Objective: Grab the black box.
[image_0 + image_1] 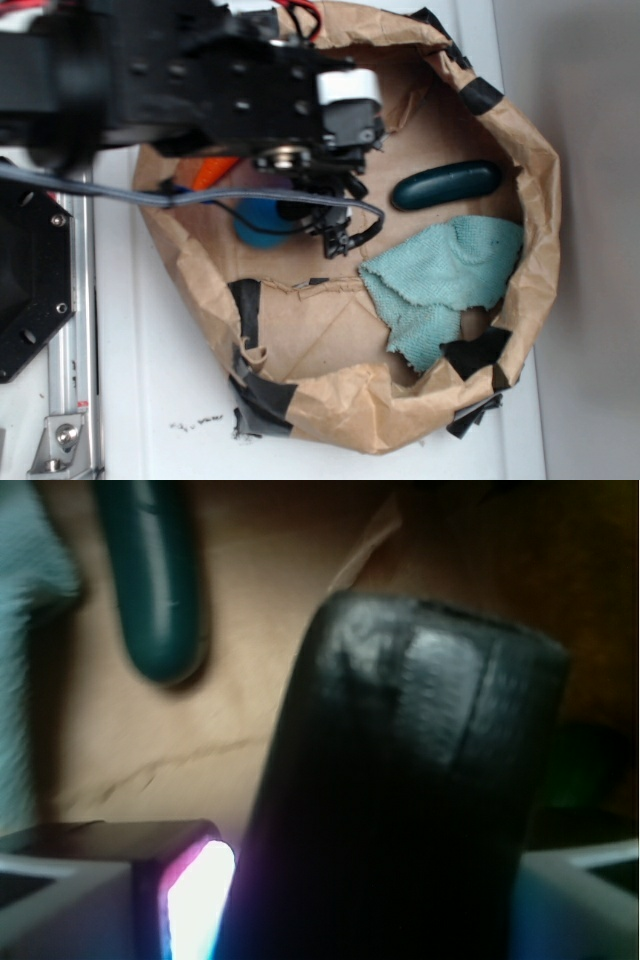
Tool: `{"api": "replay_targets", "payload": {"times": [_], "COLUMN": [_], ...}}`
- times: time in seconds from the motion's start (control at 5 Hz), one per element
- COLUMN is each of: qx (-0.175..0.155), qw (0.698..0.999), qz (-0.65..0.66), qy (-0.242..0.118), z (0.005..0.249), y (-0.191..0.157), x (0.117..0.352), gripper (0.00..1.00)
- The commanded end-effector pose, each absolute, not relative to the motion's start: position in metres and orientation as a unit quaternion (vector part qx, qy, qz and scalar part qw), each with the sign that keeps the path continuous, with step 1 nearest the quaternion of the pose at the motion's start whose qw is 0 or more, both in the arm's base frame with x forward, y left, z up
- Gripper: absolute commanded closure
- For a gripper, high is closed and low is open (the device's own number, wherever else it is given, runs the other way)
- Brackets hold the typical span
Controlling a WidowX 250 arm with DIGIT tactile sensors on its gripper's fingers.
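Wrist view alone shows black box [400, 780] between jaws.

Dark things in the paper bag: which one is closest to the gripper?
The black box, filling the wrist view between the gripper fingers. The teal capsule lies apart, beside the cloth.

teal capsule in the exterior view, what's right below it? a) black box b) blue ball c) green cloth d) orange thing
c: the green cloth lies just under the teal capsule in the picture, both to the right of the claw inside the paper basin.
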State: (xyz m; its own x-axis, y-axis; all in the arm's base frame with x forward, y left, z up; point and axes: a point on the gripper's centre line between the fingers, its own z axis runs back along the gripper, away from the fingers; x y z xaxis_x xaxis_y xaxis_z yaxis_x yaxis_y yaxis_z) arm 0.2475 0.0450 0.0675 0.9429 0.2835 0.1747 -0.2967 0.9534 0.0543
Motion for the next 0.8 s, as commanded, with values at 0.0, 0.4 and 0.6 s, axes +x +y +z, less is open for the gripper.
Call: {"api": "replay_targets", "payload": {"times": [0.0,0.4,0.6], "qx": [0.043,0.01,0.006], "qw": [0.98,0.998,0.999], "qz": [0.146,0.011,-0.003], "qy": [-0.127,-0.067,-0.039], "z": [0.098,0.142,0.147], "y": [0.056,0.023,0.018], "x": [0.243,0.262,0.266], "gripper": [1.0,1.0,1.0]}}
